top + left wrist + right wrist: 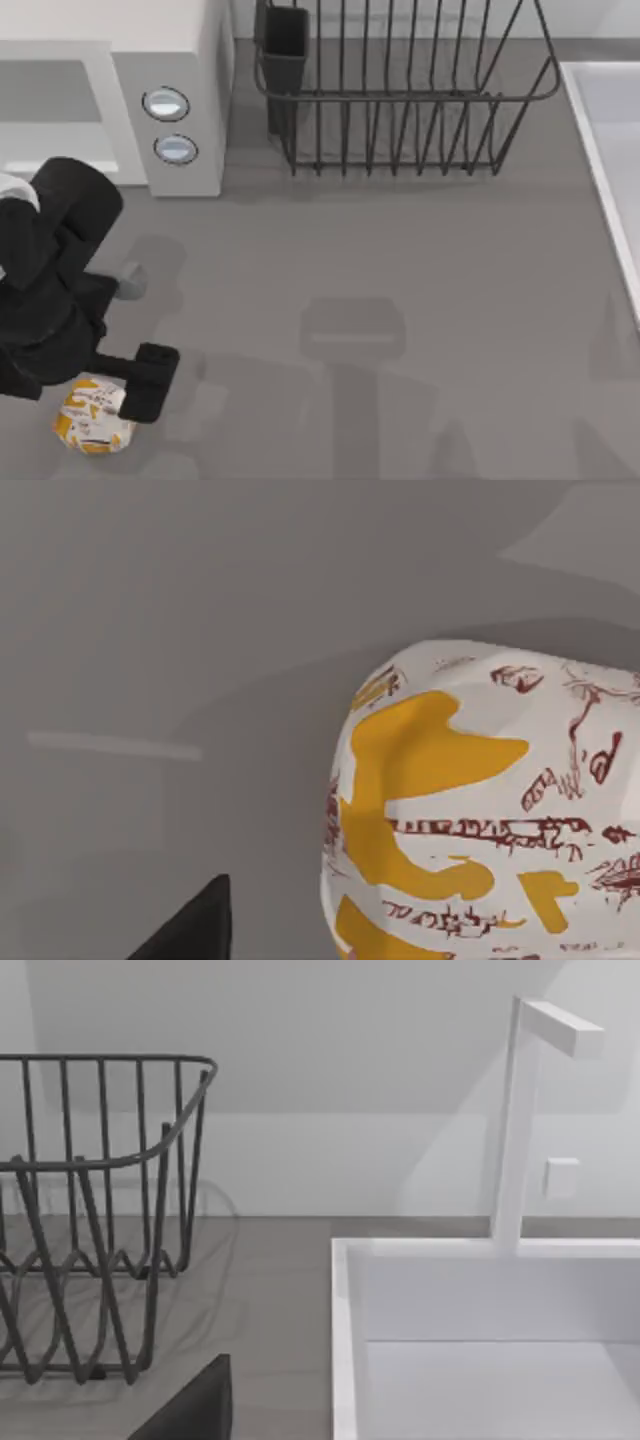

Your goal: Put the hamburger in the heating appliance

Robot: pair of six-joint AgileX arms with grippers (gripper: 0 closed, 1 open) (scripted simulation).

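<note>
The grey surface (400, 270) is carrying the white heating appliance (180, 60) at its far left, knobs facing out, with the black wire rack (400, 100) beside it and a white sink (480, 1340) at the right edge. My left arm is reaching down over the near-left corner, its left gripper (105, 400) sitting at the hamburger (92, 415), which is lying on the surface well apart from the appliance. The left wrist view is showing the wrapper's orange and dark print close up; whether the fingers are apart or together I cannot tell.
</note>
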